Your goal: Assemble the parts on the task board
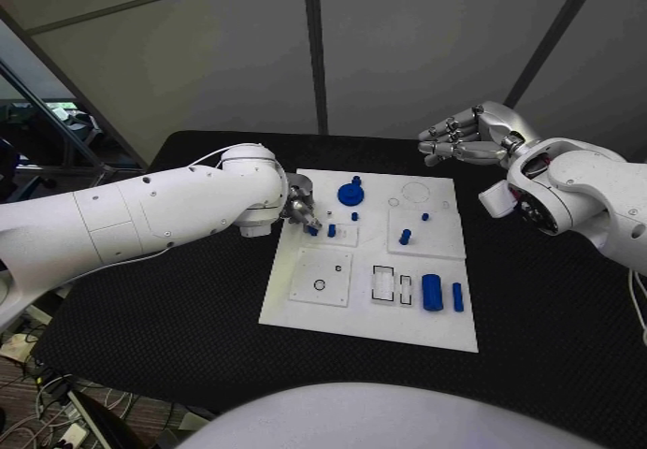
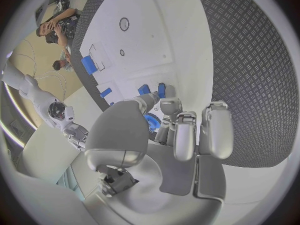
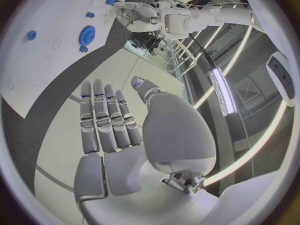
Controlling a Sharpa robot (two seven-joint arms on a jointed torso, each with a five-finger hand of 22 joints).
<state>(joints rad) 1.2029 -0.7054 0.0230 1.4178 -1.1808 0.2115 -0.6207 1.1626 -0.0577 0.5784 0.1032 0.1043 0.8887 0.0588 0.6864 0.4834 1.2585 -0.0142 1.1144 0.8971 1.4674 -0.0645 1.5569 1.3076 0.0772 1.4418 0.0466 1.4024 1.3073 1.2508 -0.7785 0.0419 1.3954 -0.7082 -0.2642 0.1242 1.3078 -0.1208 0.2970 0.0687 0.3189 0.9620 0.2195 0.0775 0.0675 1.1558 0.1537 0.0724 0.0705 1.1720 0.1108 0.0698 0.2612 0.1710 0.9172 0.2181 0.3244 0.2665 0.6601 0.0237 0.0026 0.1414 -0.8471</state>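
Observation:
The white task board (image 1: 364, 323) lies in the middle of the black table. On it are a blue gear (image 1: 351, 195), several small blue pegs such as one (image 1: 405, 237) on a raised plate, and a larger blue cylinder (image 1: 432, 292) beside a slim blue piece (image 1: 458, 297). My left hand (image 1: 299, 210) hovers low over the board's left side. Its fingertips (image 2: 167, 104) reach two short pegs (image 2: 162, 90), with one between thumb and fingers. The gear (image 2: 150, 121) shows through the gap behind them. My right hand (image 1: 466, 136) hangs above the far right corner, its fingers (image 3: 106, 120) straight and empty.
Square white plates (image 1: 321, 276) with holes and slots sit on the board's near half. The black table (image 1: 553, 318) stretches wide to the right and in front. My left forearm (image 1: 149, 220) crosses the table's left side. The gear (image 3: 87, 34) lies well to the left of my right hand.

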